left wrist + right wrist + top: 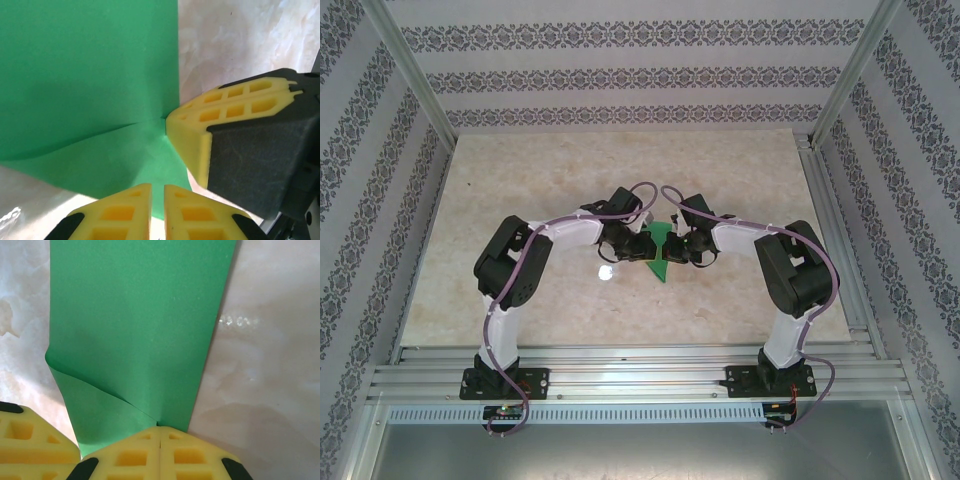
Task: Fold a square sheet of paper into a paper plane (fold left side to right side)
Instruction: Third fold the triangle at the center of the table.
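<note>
Lying mid-surface point(520, 180) in the top view, the paper point(660, 258) sits between the left gripper point(640, 246) at its left edge and the right gripper point(682, 246) at its right. From the left wrist, the left gripper point(157, 195) is over the paper's point(85, 85) near edge, fingers almost together with a thin slit; I cannot tell whether they pinch it. The right gripper point(172, 125) touches a crease at the paper's right edge. From the right wrist, the right gripper point(160, 432), fingers pressed together, meets a curled flap of the paper point(140, 315).
</note>
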Robot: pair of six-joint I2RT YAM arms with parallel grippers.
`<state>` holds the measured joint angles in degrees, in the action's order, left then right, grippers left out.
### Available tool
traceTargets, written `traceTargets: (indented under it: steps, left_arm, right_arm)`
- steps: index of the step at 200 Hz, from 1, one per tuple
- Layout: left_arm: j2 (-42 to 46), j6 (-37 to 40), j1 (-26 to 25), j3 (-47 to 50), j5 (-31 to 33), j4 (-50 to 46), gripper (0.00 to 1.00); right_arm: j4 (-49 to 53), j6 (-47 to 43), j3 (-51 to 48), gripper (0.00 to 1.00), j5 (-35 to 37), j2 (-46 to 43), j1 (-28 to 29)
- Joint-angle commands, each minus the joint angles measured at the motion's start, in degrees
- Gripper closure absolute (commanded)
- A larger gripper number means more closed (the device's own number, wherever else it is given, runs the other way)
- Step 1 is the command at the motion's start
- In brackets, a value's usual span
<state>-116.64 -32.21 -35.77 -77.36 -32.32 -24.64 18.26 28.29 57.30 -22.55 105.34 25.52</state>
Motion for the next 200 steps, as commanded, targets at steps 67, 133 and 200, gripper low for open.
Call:
traceTargets:
  steps: [67, 133, 200]
  left_arm:
    - [-2.69, -0.27, -1.26, 0.70, 2.81, 1.44, 0.85]
    - [-4.65, 0.21, -2.26, 2.29, 6.55, 0.52, 0.85]
    - [-6.18, 0.39, -2.90, 2.97, 8.53, -0.05, 0.86]
  right_arm:
    - [2.44, -1.80, -0.08, 1.00, 2.07, 3.12, 1.09]
    - [0.06, -0.49, -0.41, 0.97, -0.10, 1.95, 0.68]
    - [3.12, -0.84, -4.03, 0.80, 3.18, -12.11, -2.73]
